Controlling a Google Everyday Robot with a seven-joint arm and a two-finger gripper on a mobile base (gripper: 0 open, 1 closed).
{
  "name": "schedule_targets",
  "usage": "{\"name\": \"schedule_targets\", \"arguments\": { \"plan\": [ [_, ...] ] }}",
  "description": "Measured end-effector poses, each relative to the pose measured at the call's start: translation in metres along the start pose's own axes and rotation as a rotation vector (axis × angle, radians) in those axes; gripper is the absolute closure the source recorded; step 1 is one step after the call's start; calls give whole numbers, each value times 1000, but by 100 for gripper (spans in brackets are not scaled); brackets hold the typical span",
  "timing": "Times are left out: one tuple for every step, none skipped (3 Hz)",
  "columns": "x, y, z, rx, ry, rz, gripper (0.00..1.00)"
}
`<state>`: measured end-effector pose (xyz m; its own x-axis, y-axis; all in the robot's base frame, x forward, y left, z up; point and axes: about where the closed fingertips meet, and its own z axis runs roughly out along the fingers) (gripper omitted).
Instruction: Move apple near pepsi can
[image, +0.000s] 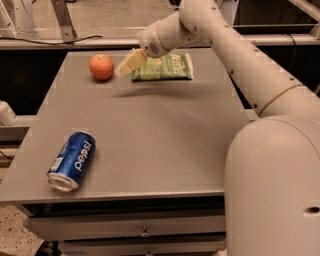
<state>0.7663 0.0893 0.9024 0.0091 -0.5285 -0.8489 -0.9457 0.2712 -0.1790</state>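
The red-orange apple (101, 67) sits at the far left of the grey table (160, 135). The blue pepsi can (72, 161) lies on its side near the front left corner, its silver end toward the front edge. My gripper (129, 62) hangs above the table just to the right of the apple, apart from it, with the white arm reaching in from the right. It holds nothing that I can see.
A flat green snack packet (164, 67) lies at the far middle of the table, just right of the gripper. My white arm and body (272, 165) fill the right side. Drawers sit under the table's front edge (145, 232).
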Motion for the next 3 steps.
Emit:
{"name": "schedule_targets", "arguments": {
  "plan": [
    [-13,7,39,-41,-43,29,0],
    [-19,20,73,-89,-59,50,0],
    [-18,34,104,-136,-56,67,0]
  ]
}}
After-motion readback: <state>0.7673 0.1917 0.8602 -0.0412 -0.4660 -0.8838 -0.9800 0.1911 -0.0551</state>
